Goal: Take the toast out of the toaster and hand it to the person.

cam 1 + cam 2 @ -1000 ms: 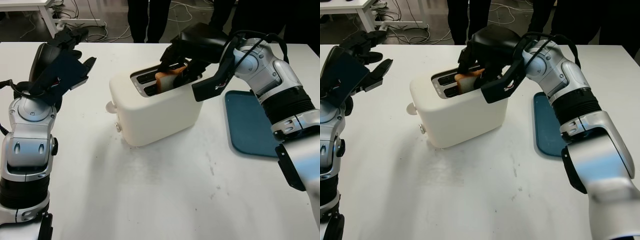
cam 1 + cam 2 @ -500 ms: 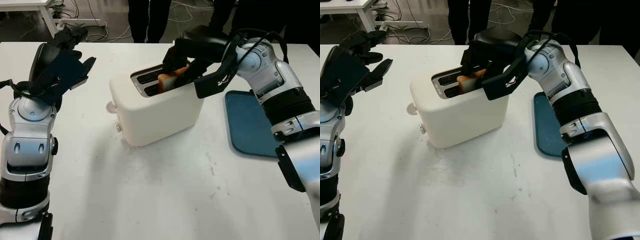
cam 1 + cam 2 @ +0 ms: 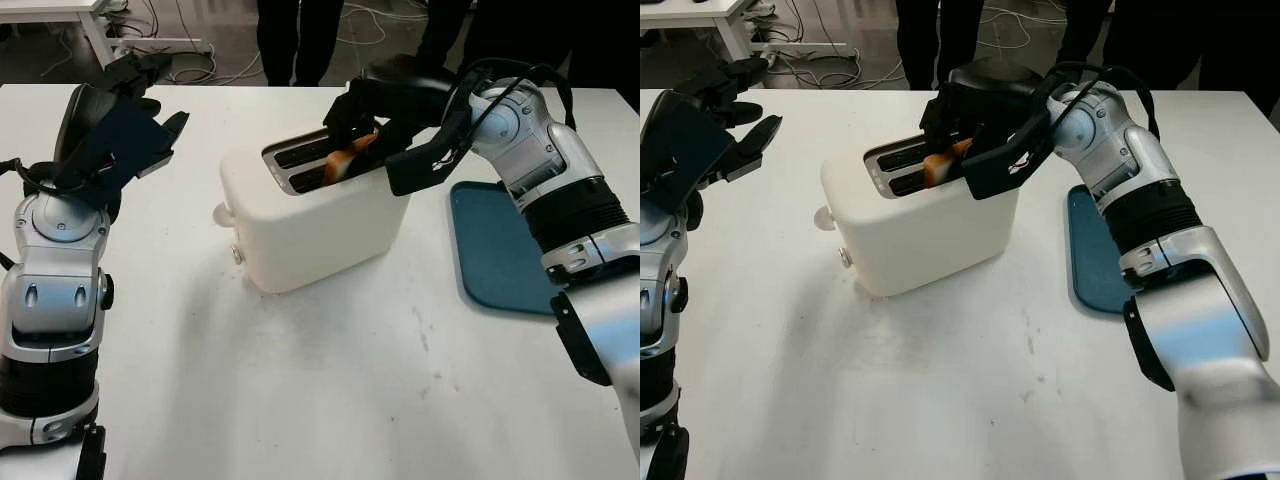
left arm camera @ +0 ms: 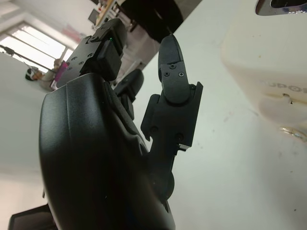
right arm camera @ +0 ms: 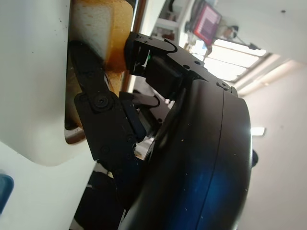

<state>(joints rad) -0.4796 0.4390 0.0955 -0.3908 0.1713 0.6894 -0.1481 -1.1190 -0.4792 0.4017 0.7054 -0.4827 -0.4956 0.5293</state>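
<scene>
A white toaster [image 3: 310, 220] stands in the middle of the white table. A slice of toast [image 3: 342, 160] sticks up tilted out of its nearer slot. My right hand [image 3: 352, 138] reaches over the toaster from the right and is shut on the toast; in the right wrist view the black fingers [image 5: 98, 120] press the toast [image 5: 103, 26] from both sides. My left hand [image 3: 125, 125] is raised at the left, well clear of the toaster [image 4: 268, 62], open and holding nothing.
A blue tray [image 3: 500, 250] lies flat on the table right of the toaster, under my right forearm. People in dark trousers [image 3: 295, 40] stand beyond the table's far edge. Cables lie on the floor behind them.
My right hand has moved only slightly with the toast, which has tilted and turned more edge-on in the slot. The left hand has barely moved.
</scene>
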